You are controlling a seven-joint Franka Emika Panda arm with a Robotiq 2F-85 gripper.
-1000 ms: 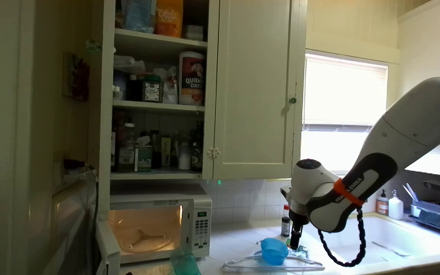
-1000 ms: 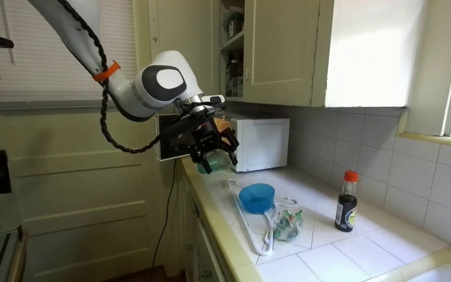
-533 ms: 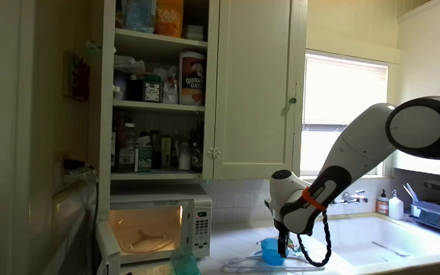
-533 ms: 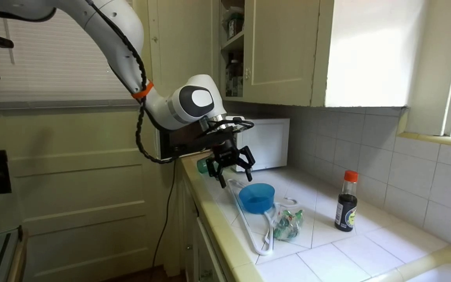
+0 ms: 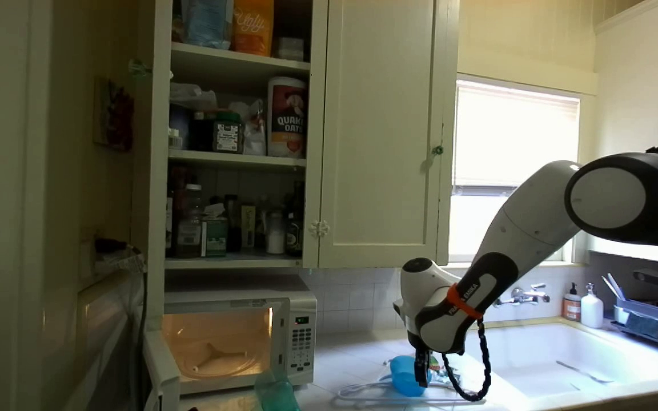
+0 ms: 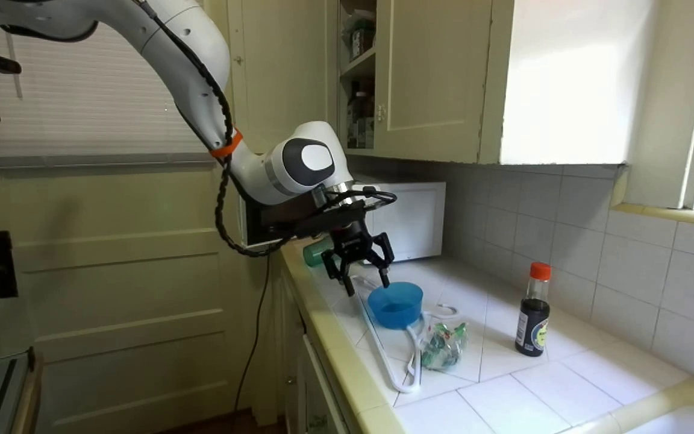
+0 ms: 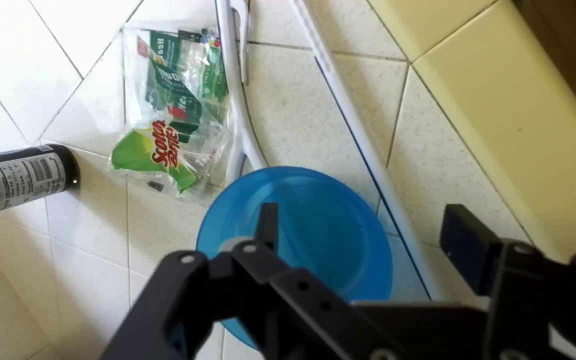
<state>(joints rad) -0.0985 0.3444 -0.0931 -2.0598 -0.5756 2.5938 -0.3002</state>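
From left to right in an exterior view: behind the jaws and to their left, a green container (image 6: 315, 252) lies partly hidden by them. Next hangs the gripper (image 6: 368, 288), pointing down over the tiled counter (image 6: 522, 386), its jaws spread wide. Just below and right of the jaws sits the blue bowl (image 6: 395, 307), nearest of all; whether they touch its rim I cannot tell. It overlaps a white hanger (image 7: 370, 150), whose long bar passes, in the wrist view, under the gap between the jaws. Behind them to the right stands the white microwave (image 6: 413, 220); farther right come a Scotch-Brite packet (image 6: 443, 346) and, farthest, an upright red-capped bottle (image 6: 532, 319)
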